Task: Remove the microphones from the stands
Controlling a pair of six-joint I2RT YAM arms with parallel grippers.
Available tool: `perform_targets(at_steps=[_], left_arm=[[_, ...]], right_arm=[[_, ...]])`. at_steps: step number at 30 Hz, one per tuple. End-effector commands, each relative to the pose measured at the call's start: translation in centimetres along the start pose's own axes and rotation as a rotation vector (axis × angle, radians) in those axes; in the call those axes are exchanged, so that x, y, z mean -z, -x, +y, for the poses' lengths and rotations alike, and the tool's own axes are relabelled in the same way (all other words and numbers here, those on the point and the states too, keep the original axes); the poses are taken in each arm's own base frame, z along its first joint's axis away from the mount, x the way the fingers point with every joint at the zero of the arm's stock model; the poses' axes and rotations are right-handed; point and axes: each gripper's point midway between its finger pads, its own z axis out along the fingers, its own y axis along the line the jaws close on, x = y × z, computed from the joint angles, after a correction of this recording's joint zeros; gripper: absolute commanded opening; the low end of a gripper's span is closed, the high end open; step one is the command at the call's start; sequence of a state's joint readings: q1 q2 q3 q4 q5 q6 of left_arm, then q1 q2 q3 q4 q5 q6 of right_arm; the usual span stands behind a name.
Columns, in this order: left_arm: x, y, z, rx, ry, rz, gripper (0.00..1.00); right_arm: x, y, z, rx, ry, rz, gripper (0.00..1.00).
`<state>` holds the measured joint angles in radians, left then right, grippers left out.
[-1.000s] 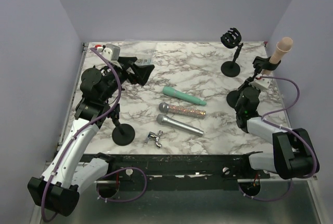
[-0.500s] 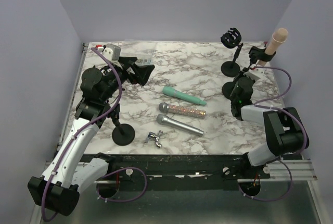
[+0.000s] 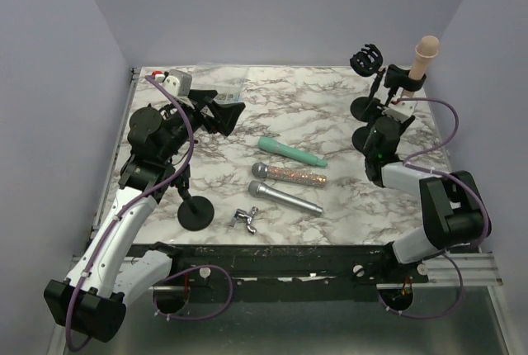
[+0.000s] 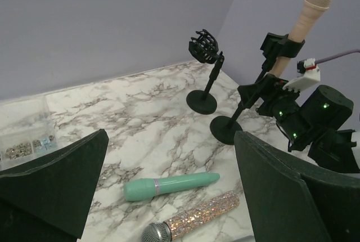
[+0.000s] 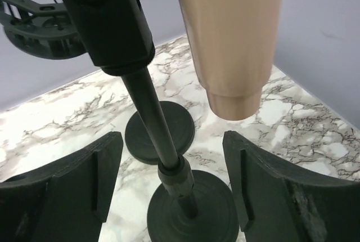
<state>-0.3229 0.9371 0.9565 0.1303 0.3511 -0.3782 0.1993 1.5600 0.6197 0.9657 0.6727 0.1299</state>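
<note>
A beige microphone (image 3: 426, 52) sits in the clip of a black stand (image 3: 369, 137) at the back right, leaning slightly right. My right gripper (image 3: 384, 117) stands open on either side of the stand's pole (image 5: 166, 151), touching nothing. In the right wrist view the microphone's lower end (image 5: 230, 45) hangs above the open gripper (image 5: 174, 183), and the stand's round base (image 5: 194, 211) lies below. The left wrist view shows the microphone (image 4: 307, 19) far off. My left gripper (image 3: 218, 112) is open and empty at the back left, with its fingers (image 4: 56, 188) wide apart.
An empty stand (image 3: 366, 107) is just behind the loaded one. A teal microphone (image 3: 291, 152), a glitter one (image 3: 289, 176) and a silver one (image 3: 285, 198) lie mid-table. A third stand base (image 3: 195, 212), a small metal clip (image 3: 246, 219) and a clear box (image 3: 228, 82) are on the left.
The right gripper, shut on the stand's pole before, has swung the stand and microphone left and more upright, then opened. The left arm has not moved.
</note>
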Motion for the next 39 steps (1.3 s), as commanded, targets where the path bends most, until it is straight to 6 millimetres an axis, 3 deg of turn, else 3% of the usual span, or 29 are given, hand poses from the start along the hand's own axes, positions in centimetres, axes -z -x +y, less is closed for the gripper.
perform_targets(at_steps=[1, 10, 14, 19, 22, 26, 33, 36, 39], left_arm=[[0.0, 0.2, -0.3, -0.004, -0.012, -0.007, 0.99], [-0.1, 0.1, -0.5, 0.008, -0.022, -0.003, 0.99], [-0.2, 0.0, -0.7, 0.019, -0.031, -0.001, 0.99], [-0.4, -0.3, -0.7, 0.035, -0.038, 0.008, 0.99], [-0.5, -0.4, -0.7, 0.036, -0.039, 0.008, 0.99], [-0.2, 0.0, -0.9, 0.027, -0.041, -0.001, 0.99], [-0.1, 0.1, -0.8, 0.020, -0.035, -0.005, 0.99], [-0.1, 0.1, -0.7, 0.016, -0.033, -0.005, 0.99], [0.0, 0.2, -0.7, 0.008, -0.031, -0.007, 0.99]], right_arm=[[2.0, 0.0, 0.2, -0.002, 0.062, 0.082, 0.82], [7.7, -0.9, -1.3, 0.024, 0.146, 0.321, 0.94], [9.2, 3.1, -2.5, -0.016, 0.145, 0.240, 0.97], [9.9, 10.9, -3.1, -0.077, 0.148, 0.050, 0.97], [9.2, 14.7, -3.4, -0.057, 0.102, -0.014, 0.97], [7.5, 17.7, -2.7, 0.002, 0.070, -0.046, 1.00], [4.2, 20.6, 0.2, 0.051, 0.088, -0.024, 1.00], [2.7, 21.9, 0.7, 0.062, 0.085, -0.008, 1.00], [1.7, 21.7, 0.2, 0.071, 0.065, 0.040, 1.00]])
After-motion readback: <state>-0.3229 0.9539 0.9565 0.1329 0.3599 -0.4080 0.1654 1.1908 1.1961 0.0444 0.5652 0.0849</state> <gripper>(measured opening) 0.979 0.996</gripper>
